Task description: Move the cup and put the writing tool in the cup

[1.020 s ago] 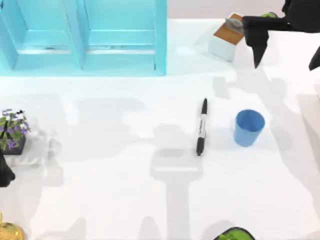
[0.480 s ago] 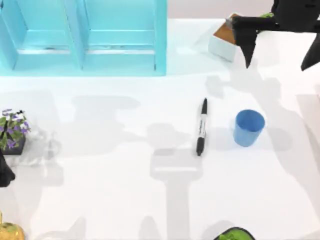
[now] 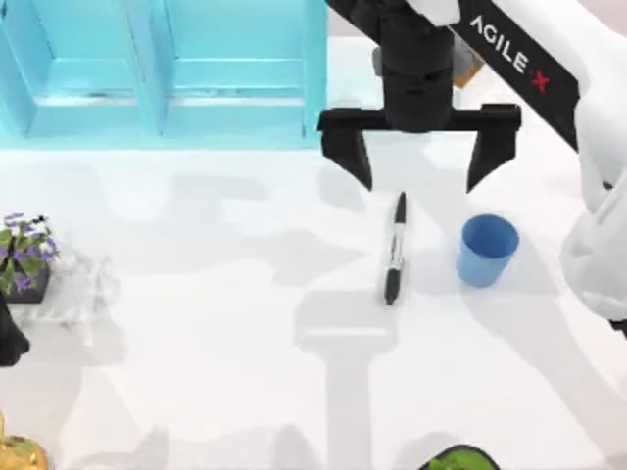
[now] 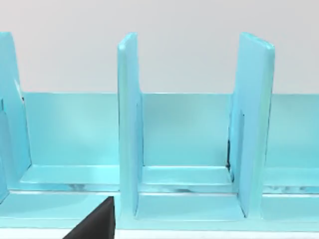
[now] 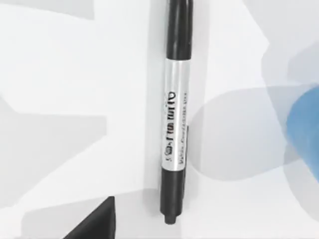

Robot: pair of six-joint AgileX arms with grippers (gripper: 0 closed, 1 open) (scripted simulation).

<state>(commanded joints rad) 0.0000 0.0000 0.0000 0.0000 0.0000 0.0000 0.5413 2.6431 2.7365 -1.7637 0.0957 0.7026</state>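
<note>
The writing tool, a black marker (image 3: 395, 250) with a white label, lies flat near the table's middle, lengthwise front to back. To its right stands the light-blue cup (image 3: 487, 250), upright and apart from it. My right gripper (image 3: 419, 168) hangs open over the marker's far end, its two fingers spread wide and holding nothing. The right wrist view looks down on the marker (image 5: 174, 114), with the cup's edge (image 5: 306, 129) at one side and one black fingertip (image 5: 94, 221) in the corner. My left gripper (image 3: 8, 338) is parked at the table's left edge.
A cyan shelf unit (image 3: 167, 69) fills the back left and is also in the left wrist view (image 4: 189, 139). A potted purple flower (image 3: 24, 259) stands at the left edge. A gold object (image 3: 15, 455) and a green object (image 3: 458, 458) sit at the front edge.
My right arm has swung from the back right corner leftward and forward over the table, and its open gripper now hangs above the marker's far end. Marker and cup have not moved.
</note>
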